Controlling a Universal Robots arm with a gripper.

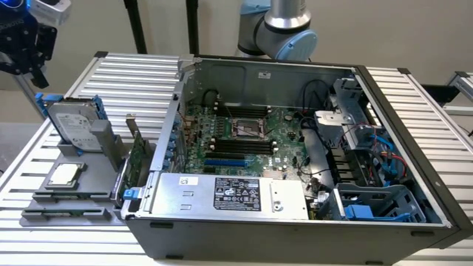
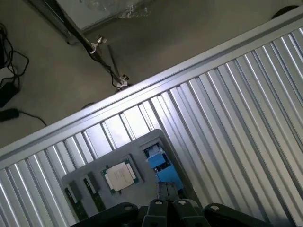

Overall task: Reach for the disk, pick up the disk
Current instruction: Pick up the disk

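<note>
Reach only partly done: hand [image 1: 28,61] parked well above disk [image 1: 74,124], opening can't be told. Disk seated upright in grey holder [image 1: 107,141] on worktop [image 1: 126,72], not gripped yet.

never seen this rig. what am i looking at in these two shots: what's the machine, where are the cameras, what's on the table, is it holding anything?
The machine is a single robot arm rising behind an open PC case. The exterior view comes from a camera off the arm that looks across the whole ribbed metal table. The wrist view comes from a camera on the arm's wrist, looking down past the gripper.

At the exterior view's left, beside the case, is a grey holder tray. The disk, a silver hard drive with blue rails, stands upright in it. A small square CPU chip lies flat in the tray nearer the camera.

The disk has not been picked up. The gripper hangs in the air above the tray, apart from the disk.
</note>
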